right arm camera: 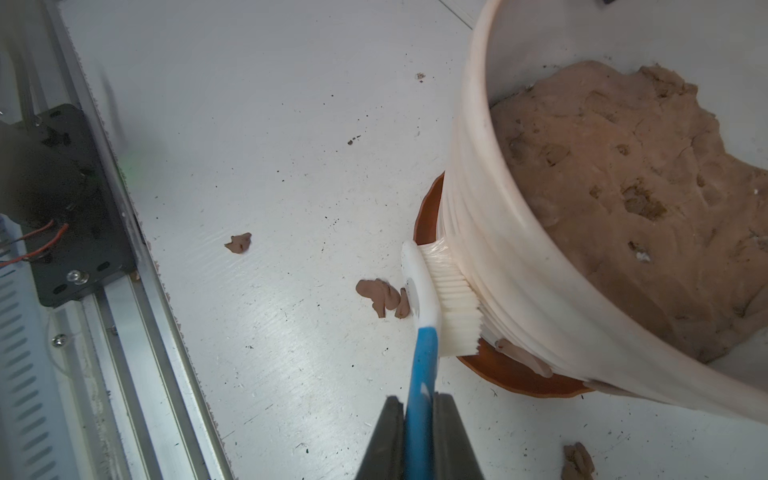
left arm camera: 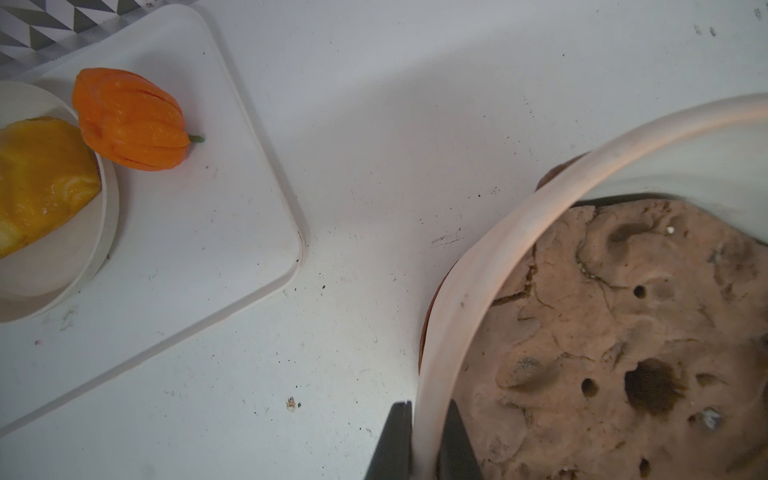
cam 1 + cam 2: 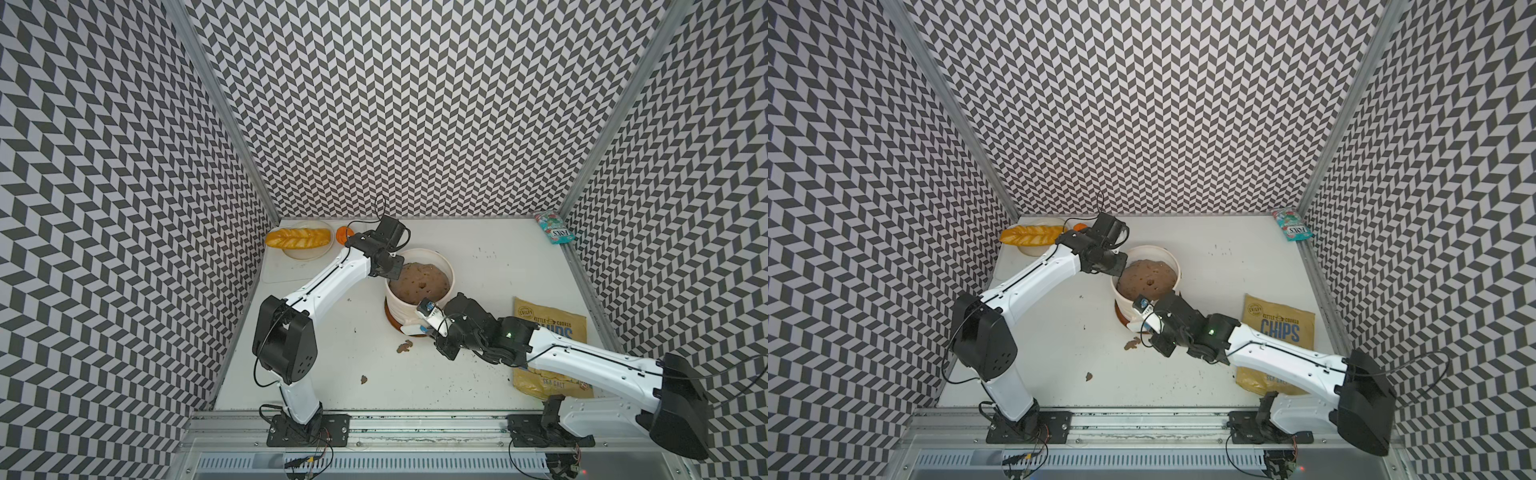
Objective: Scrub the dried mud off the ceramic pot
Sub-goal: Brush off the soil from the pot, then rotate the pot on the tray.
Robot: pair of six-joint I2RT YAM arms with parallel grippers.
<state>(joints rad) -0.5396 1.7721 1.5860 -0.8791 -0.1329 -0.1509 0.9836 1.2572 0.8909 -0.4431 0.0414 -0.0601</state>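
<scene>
The cream ceramic pot (image 3: 398, 309) (image 3: 1126, 305) stands on a brown saucer mid-table, filled with a brown mass (image 3: 419, 282). My left gripper (image 2: 428, 409) (image 3: 392, 272) is shut on the pot's rim (image 2: 498, 232), one finger outside and one inside. My right gripper (image 1: 419, 399) (image 3: 430, 328) is shut on the blue handle of a white-bristled brush (image 1: 453, 299) (image 3: 411, 330). The bristles press against the pot's lower wall (image 1: 498, 257). Flakes of dried mud (image 1: 382, 293) (image 3: 404, 347) (image 3: 1133, 343) lie on the table beside the brush. A streak of dried mud (image 1: 523, 355) clings near the pot's base.
More flakes (image 3: 364, 379) (image 1: 239, 243) lie toward the front rail (image 1: 124, 291). A bread loaf (image 3: 298, 237) on a plate and an orange pepper (image 2: 131, 120) sit on a white board (image 2: 208, 208) at the back left. A chips bag (image 3: 548, 324) lies right, a packet (image 3: 555, 226) at the back right.
</scene>
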